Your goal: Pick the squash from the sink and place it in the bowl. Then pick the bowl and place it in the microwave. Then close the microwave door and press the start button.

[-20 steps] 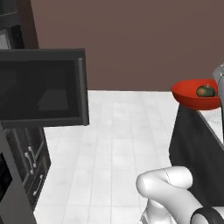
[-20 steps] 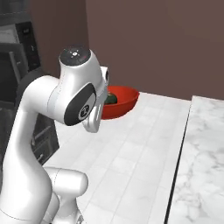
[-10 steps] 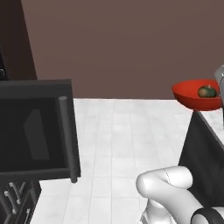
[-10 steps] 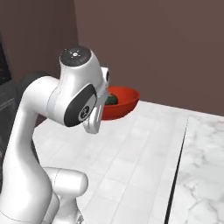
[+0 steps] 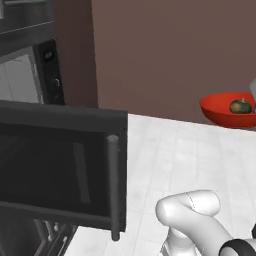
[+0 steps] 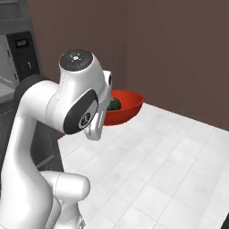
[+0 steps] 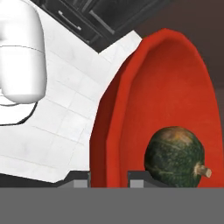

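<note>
Partly cropped, claw clamped on bowl rim, squash inside, arm hiding the near side.

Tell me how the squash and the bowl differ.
The squash is dark green and mottled; the bowl is plain bright red. The squash is a small round ball with a stub stem; the bowl is wide, shallow and several times broader. The squash lies inside; the bowl holds it. Both are carried together above the floor.

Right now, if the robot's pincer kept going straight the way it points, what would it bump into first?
Probably nothing new: the pincer already clamps the wide shallow red bowl's rim. Beyond lies white tiled floor, though depth is unclear.
</note>
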Tool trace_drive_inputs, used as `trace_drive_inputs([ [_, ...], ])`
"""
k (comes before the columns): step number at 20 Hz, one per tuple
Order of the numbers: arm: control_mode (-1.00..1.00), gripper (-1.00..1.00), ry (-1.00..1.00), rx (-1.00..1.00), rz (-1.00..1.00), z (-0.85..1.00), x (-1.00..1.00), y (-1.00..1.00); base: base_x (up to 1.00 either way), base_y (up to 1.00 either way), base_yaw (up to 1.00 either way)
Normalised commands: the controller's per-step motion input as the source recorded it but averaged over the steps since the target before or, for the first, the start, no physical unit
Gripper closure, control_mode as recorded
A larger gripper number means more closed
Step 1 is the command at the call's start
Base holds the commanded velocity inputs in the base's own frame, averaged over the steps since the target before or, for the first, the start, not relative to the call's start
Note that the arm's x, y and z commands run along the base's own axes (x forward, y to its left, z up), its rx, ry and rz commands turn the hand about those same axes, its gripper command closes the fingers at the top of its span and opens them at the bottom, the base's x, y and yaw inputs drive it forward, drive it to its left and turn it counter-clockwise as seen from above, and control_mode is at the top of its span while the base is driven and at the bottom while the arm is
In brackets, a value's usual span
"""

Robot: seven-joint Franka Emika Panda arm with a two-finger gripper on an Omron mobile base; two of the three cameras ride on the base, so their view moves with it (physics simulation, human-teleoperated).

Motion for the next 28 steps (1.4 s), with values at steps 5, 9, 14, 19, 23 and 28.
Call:
trace_drive_inputs([
  [5,1.0,1.0,0.0,0.0,0.0,0.0,0.0,0.0,0.92,0.16,0.45],
  [9,1.0,1.0,0.0,0.0,0.0,0.0,0.0,0.0,0.25,0.0,0.45],
  [14,1.0,1.0,0.0,0.0,0.0,0.0,0.0,0.0,-0.32,0.13,0.47],
  [19,1.0,1.0,0.0,0.0,0.0,0.0,0.0,0.0,-0.05,0.2,0.38],
  [23,1.0,1.0,0.0,0.0,0.0,0.0,0.0,0.0,0.02,0.07,0.38],
  [28,1.0,1.0,0.0,0.0,0.0,0.0,0.0,0.0,0.0,0.0,0.41],
])
